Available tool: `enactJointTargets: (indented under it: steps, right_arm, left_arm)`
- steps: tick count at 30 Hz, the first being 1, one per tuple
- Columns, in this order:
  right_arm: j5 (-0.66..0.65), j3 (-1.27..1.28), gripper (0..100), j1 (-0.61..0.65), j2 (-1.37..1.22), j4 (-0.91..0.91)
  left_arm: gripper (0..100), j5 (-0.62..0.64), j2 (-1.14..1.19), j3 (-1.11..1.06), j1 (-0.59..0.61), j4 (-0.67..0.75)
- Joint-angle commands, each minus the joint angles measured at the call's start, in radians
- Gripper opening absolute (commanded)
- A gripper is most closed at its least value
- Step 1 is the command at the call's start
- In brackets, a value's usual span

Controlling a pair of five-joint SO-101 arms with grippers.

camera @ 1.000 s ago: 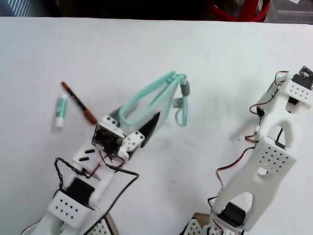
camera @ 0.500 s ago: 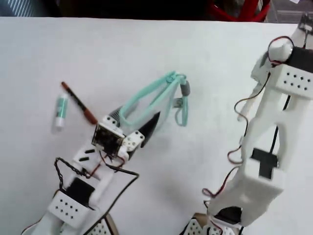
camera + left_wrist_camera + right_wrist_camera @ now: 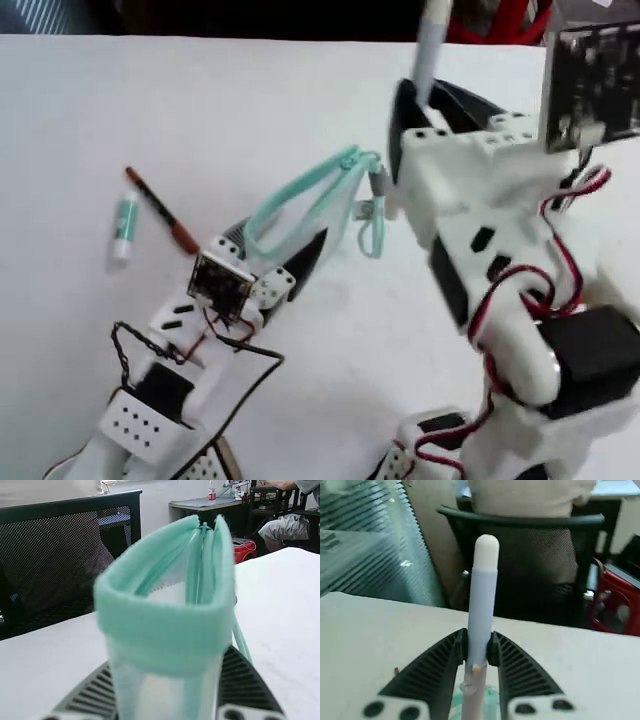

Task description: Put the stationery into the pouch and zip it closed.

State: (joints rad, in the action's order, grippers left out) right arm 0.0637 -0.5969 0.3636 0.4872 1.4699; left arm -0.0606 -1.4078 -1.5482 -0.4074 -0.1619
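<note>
where the left arm comes in from 7 o'clock in the high view, the left gripper (image 3: 272, 246) is clamped on the near end of the teal pouch (image 3: 312, 200), which stands on edge near the middle of the white table (image 3: 250, 100), pointing toward 2 o'clock. the left wrist view shows its fingers (image 3: 92, 695) pressing the pouch (image 3: 165, 630) from both sides, the teal rim bowed apart at the top. a grey zip pull (image 3: 378, 181) sits at the far end. at about 2 o'clock from the pouch, the right gripper (image 3: 428, 98) is closed on a light blue pen (image 3: 432, 45), held upright; the right wrist view shows the fingers (image 3: 520, 670) pinching low on its barrel, white cap up. at 9 o'clock from the pouch, a brown pen (image 3: 158, 210) and a green and white stick (image 3: 124, 225) lie on the table just beside each other.
</note>
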Motion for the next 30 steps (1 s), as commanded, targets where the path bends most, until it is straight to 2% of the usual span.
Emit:
enactJointTargets:
  steps: [1, 7, 12, 17, 25, 30]
  right_arm:
    - [-0.012, 0.060, 1.8, 0.071, 0.007, -0.116]
    - [-0.014, 0.233, 1.8, 0.176, 0.016, -0.272]
    - [-0.015, 0.319, 1.8, 0.243, 0.016, -0.292]
    - [-0.103, 0.405, 1.8, 0.251, 0.016, -0.325]
    - [-0.104, 0.460, 1.8, 0.280, 0.016, -0.521]
    - [-0.112, 0.491, 1.8, 0.317, 0.015, -0.542]
  left_arm:
    - [22, 0.009, -0.012, 0.009, 0.004, 0.017]
    - [22, 0.008, -0.012, 0.011, 0.004, 0.017]
    - [22, 0.006, -0.013, 0.011, 0.007, 0.017]
    - [22, 0.005, -0.015, 0.011, 0.008, 0.017]
    - [22, 0.005, -0.015, 0.012, 0.012, 0.018]
    - [22, 0.003, -0.015, 0.012, 0.012, 0.018]
